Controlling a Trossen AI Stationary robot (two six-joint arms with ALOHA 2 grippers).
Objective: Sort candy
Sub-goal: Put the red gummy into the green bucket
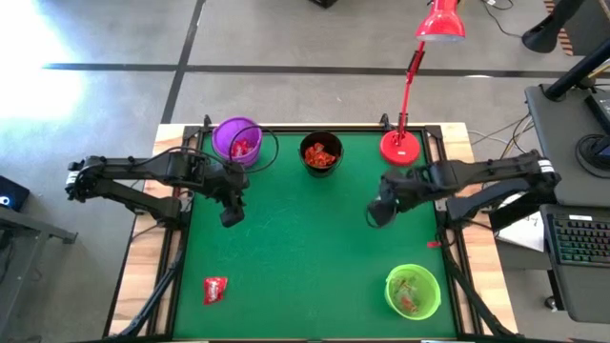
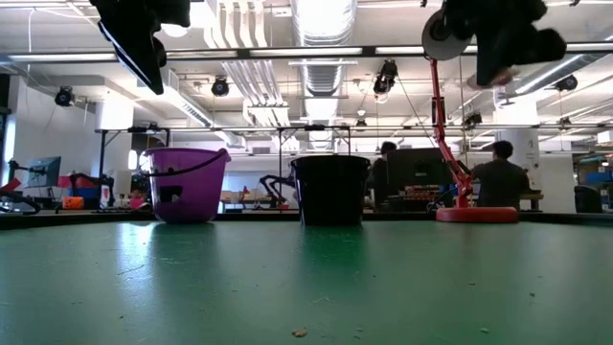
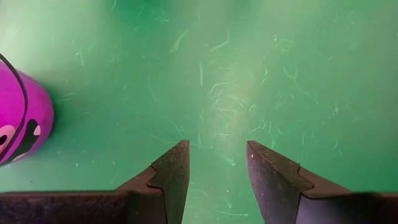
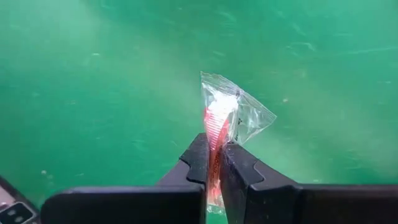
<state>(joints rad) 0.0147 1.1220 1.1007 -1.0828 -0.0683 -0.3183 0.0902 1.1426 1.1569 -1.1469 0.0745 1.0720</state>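
Clear cellophane candy with a red stripe [image 4: 225,121] is pinched tight in the right gripper [image 4: 215,163] above the green felt surface [image 1: 305,248], left gripper [image 3: 217,163] hanging open and empty, so I'd carry it level over the matching cup before letting go.

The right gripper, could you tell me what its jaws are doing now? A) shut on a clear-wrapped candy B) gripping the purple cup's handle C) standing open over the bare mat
A: the right gripper has its jaws closed on a clear-wrapped candy, above the green mat.
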